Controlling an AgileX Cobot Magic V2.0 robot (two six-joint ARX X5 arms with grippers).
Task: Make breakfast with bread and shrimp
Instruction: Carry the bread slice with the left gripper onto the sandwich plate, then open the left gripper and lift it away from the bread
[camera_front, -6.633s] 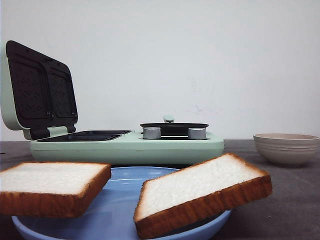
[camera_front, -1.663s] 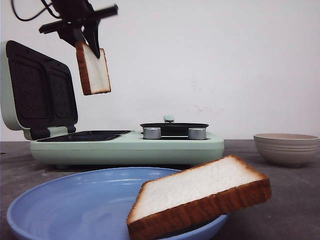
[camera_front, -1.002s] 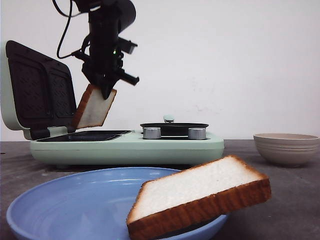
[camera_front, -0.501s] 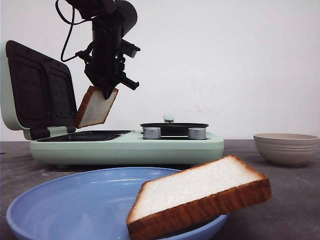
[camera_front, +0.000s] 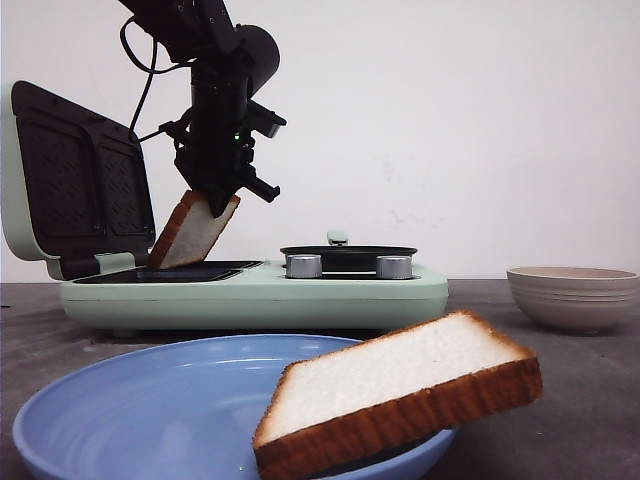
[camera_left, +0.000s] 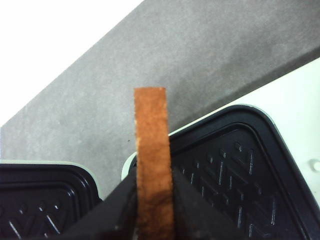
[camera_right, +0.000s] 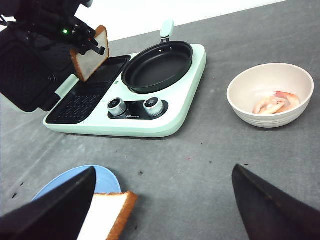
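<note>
Left end effector (camera_front: 213, 200): clamping the first bread slice (camera_front: 193, 231) above the open press plate (camera_front: 172, 270).
Right end effector (camera_right: 165, 210): gaping apart, holding nothing.
Remaining: second slice (camera_front: 400, 390) waiting on the blue plate (camera_front: 120, 410); shrimp (camera_right: 274, 101) lying in the bowl (camera_right: 235, 97).

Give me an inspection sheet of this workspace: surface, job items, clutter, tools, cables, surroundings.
Surface: dark grey table with scattered small specks.
Job's things: one bread slice held tilted over the open sandwich maker, its lower corner at or near the plate; second slice leaning on the rim of the blue plate; shrimp in the beige bowl; round pan holds nothing.
Clutter: nothing seen.
Grippers: left tool shut on the held slice; right tool open above the table, holding nothing.
Cables: black cable looping off the left arm.
Surroundings: plain white wall.
</note>
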